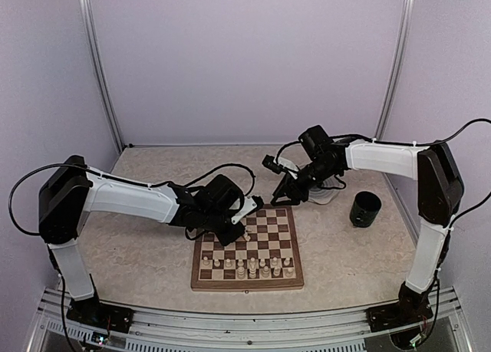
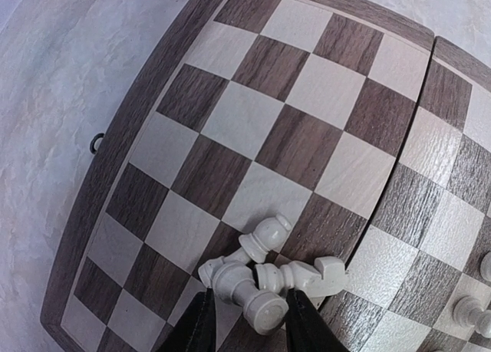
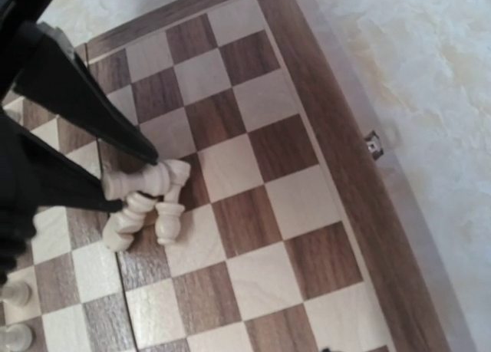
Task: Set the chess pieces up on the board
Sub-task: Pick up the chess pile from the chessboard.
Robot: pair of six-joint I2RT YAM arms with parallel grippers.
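Note:
The board [image 1: 247, 252] lies between the arms, with several chess pieces [image 1: 253, 268] standing on its two near rows. Three more chess pieces lie in a heap [image 2: 265, 279] near the board's middle. My left gripper [image 2: 253, 321] reaches down over that heap. Its dark fingers [image 2: 201, 325] stand open on both sides of one fallen piece [image 2: 257, 298], which lies with its base towards the camera. The right wrist view shows the same heap [image 3: 146, 199] and those fingers [image 3: 107, 126]. My right gripper [image 1: 280, 195] hovers at the board's far edge; its jaws are out of the right wrist view.
A black cup [image 1: 365, 209] stands on the table right of the board. A pale round plate [image 1: 326, 197] shows partly under the right arm. Standing pieces edge the wrist views [image 2: 472, 314] [image 3: 15, 294]. The far half of the board [image 3: 307, 206] is bare squares except for the heap.

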